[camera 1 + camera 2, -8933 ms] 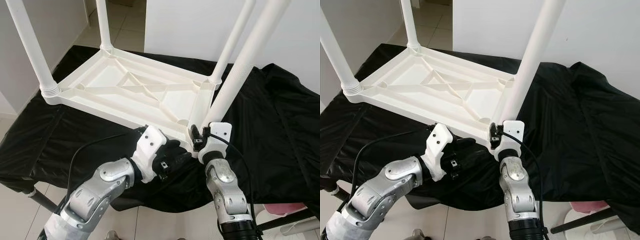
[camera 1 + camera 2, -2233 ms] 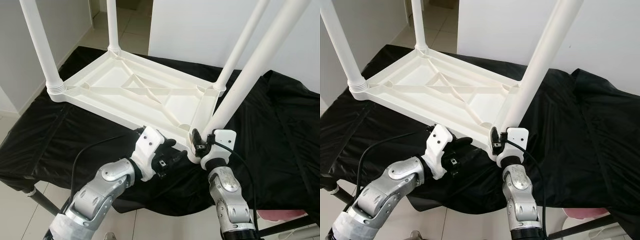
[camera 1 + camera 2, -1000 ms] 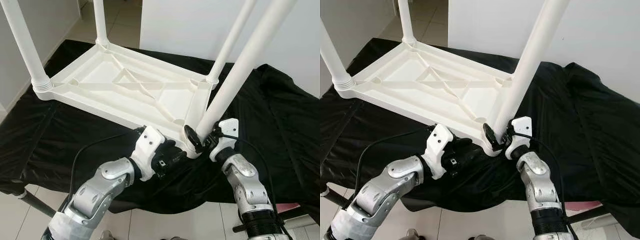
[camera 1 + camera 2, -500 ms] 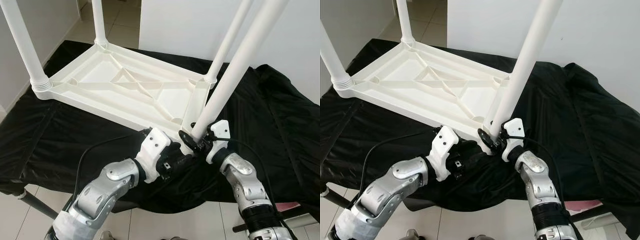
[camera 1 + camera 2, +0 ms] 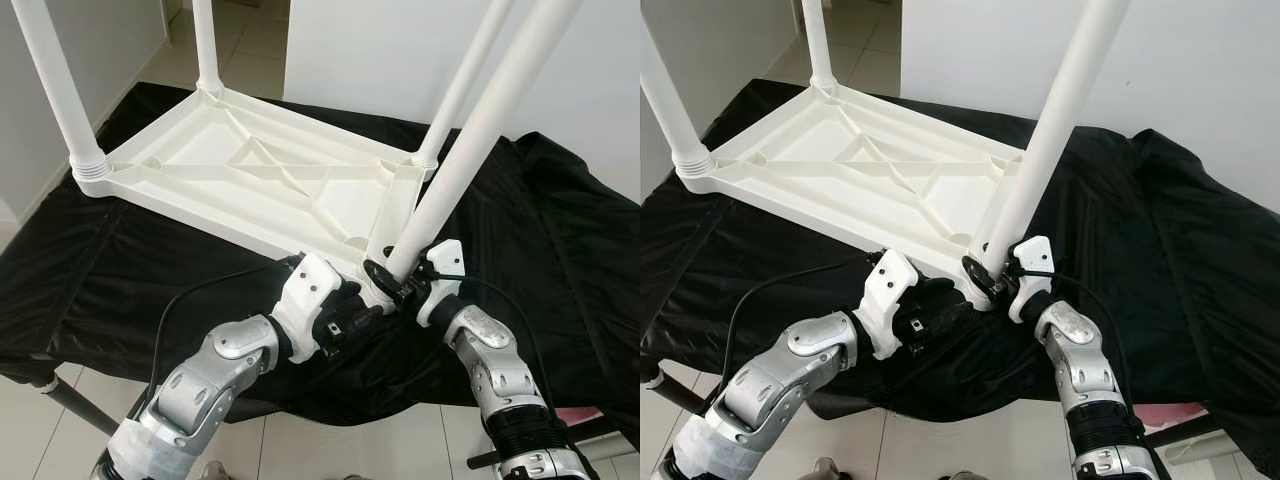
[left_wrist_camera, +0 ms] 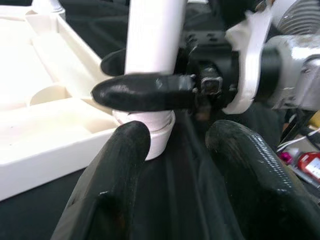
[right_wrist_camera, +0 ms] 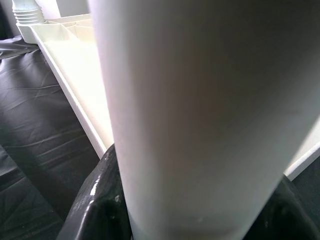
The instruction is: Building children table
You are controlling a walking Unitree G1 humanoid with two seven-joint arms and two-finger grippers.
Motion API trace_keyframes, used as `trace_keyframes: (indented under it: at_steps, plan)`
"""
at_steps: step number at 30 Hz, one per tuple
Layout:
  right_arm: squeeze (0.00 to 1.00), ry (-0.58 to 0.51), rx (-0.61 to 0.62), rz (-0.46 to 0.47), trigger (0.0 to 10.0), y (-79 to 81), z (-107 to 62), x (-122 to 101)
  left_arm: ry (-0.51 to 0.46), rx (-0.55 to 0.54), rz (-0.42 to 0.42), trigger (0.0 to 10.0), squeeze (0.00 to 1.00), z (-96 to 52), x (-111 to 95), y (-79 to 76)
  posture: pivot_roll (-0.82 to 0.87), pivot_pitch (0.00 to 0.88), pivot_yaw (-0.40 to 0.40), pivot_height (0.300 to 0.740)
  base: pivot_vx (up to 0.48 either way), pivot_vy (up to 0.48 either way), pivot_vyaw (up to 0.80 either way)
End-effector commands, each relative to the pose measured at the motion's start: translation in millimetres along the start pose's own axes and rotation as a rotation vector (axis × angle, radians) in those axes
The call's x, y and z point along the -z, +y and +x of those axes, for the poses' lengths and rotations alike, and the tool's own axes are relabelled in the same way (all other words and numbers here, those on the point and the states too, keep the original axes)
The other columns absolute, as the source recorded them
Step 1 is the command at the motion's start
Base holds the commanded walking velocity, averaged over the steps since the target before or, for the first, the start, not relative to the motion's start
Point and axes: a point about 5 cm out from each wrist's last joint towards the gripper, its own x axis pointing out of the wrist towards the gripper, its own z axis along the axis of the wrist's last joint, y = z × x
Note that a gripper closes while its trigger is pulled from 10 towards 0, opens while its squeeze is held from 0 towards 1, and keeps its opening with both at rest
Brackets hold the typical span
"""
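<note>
Nearly built, by the look of it: white tabletop (image 5: 250, 185) lying upside down on the black-draped surface (image 5: 560, 230), three legs already upright in their corner sockets — near-left leg (image 5: 60, 95), far-left leg (image 5: 207, 45), far-right leg (image 5: 462, 85). Fourth leg (image 5: 480, 125) standing in the near-right corner socket (image 6: 150, 135), slightly tilted; whether fully seated or threaded home cannot be told, the joint being partly hidden behind the fingers. Left to do, judging from this: finishing that last joint, then turning the table onto its feet.

Right end effector (image 5: 392, 277) clamped around the base of the fourth leg just above the socket, one black finger (image 6: 145, 92) seen crossing the front of the leg, the other behind it. Left end effector (image 5: 352, 318) just beside the same corner, fingers (image 6: 122, 165) spread apart, holding nothing, seemingly braced near the tabletop's edge below the socket; actual contact there unclear.
</note>
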Motion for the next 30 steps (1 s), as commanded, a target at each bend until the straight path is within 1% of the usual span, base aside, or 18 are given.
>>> trace_keyframes:
  at_steps: [1,6,7,8,9,10,11,12,13,14,15,17,20,22,24,26,28,30]
  plan:
    - [0.0,0.02,0.03,0.004,10.0,0.7,-2.3,3,0.003,0.041,0.007,10.0,0.0,0.1,2,-2.6,0.05,0.028,-0.114,0.74,0.0,0.0,0.0]
    - [0.0,0.034,0.109,-0.01,10.0,3.8,-0.7,7,0.003,0.035,0.002,10.0,0.0,-1.1,3,-1.9,0.05,0.022,-0.113,0.74,0.0,0.0,0.0]
    - [0.0,0.038,0.153,-0.007,10.0,5.1,0.0,7,0.003,0.035,-0.001,10.0,0.0,-1.1,3,-1.9,0.05,0.021,-0.113,0.74,0.0,0.0,0.0]
    - [0.0,0.038,0.153,-0.007,10.0,5.1,0.0,7,0.003,0.035,-0.001,10.0,0.0,-1.1,3,-1.9,0.05,0.021,-0.113,0.74,0.0,0.0,0.0]
    - [0.0,0.041,0.209,-0.005,10.0,5.2,-0.5,8,0.003,0.035,-0.002,10.0,0.0,-1.0,3,-1.7,0.05,0.02,-0.114,0.74,0.0,0.0,0.0]
    - [0.0,0.041,0.209,-0.005,10.0,5.2,-0.5,8,0.003,0.035,-0.002,10.0,0.0,-1.0,3,-1.7,0.05,0.02,-0.114,0.74,0.0,0.0,0.0]
    - [0.0,0.046,0.266,0.006,10.0,5.1,-1.8,8,0.002,0.033,-0.003,10.0,0.0,-1.1,3,-1.0,0.05,0.017,-0.111,0.74,0.0,0.0,0.0]
    - [0.0,0.046,0.266,0.006,10.0,5.1,-1.8,8,0.002,0.033,-0.003,10.0,0.0,-1.1,3,-1.0,0.05,0.017,-0.111,0.74,0.0,0.0,0.0]
    - [0.0,0.054,0.385,0.036,10.0,5.3,-6.3,6,0.002,0.025,0.004,10.0,0.0,-2.6,2,2.1,0.05,0.02,-0.109,0.74,0.0,0.0,0.0]
    - [0.0,0.054,0.385,0.036,10.0,5.3,-6.3,6,0.002,0.025,0.004,10.0,0.0,-2.6,2,2.1,0.05,0.02,-0.109,0.74,0.0,0.0,0.0]
    - [0.0,0.052,0.428,0.071,10.0,5.4,-7.1,6,0.003,0.024,0.008,10.0,0.0,-2.8,2,2.6,0.05,0.022,-0.108,0.74,0.0,0.0,0.0]
    - [0.0,0.047,0.482,0.086,10.0,5.5,-7.6,3,0.003,0.022,0.01,10.0,0.0,-2.7,3,2.6,0.05,0.022,-0.108,0.74,0.0,0.0,0.0]
    - [0.0,0.037,0.529,0.092,10.0,7.3,-6.8,1,0.004,0.024,0.01,10.0,0.0,-2.7,3,1.7,0.05,0.024,-0.109,0.74,0.0,0.0,0.0]
    - [0.0,0.043,0.621,0.09,10.0,11.7,-5.3,0,0.004,0.027,0.008,10.0,0.0,-2.9,3,0.5,0.05,0.029,-0.108,0.74,0.0,0.0,0.0]
    - [0.0,0.065,0.672,0.073,10.0,15.5,-5.5,2,0.003,0.028,0.006,10.0,0.0,-2.6,3,-0.3,0.05,0.029,-0.108,0.74,0.0,0.0,0.0]
    - [0.0,0.065,0.672,0.073,10.0,15.5,-5.5,2,0.003,0.028,0.006,10.0,0.0,-2.6,3,-0.3,0.05,0.029,-0.108,0.74,0.0,0.0,0.0]
    - [0.0,0.085,0.672,0.074,10.0,29.0,-2.3,4,0.002,0.03,0.001,10.0,0.0,-2.3,3,-1.4,0.05,0.034,-0.103,0.74,0.0,0.0,0.0]
    - [0.0,0.085,0.663,0.076,10.0,31.5,-2.3,3,0.003,0.034,0.001,10.0,0.0,-2.4,3,-2.1,0.05,0.037,-0.101,0.74,0.0,0.0,0.0]
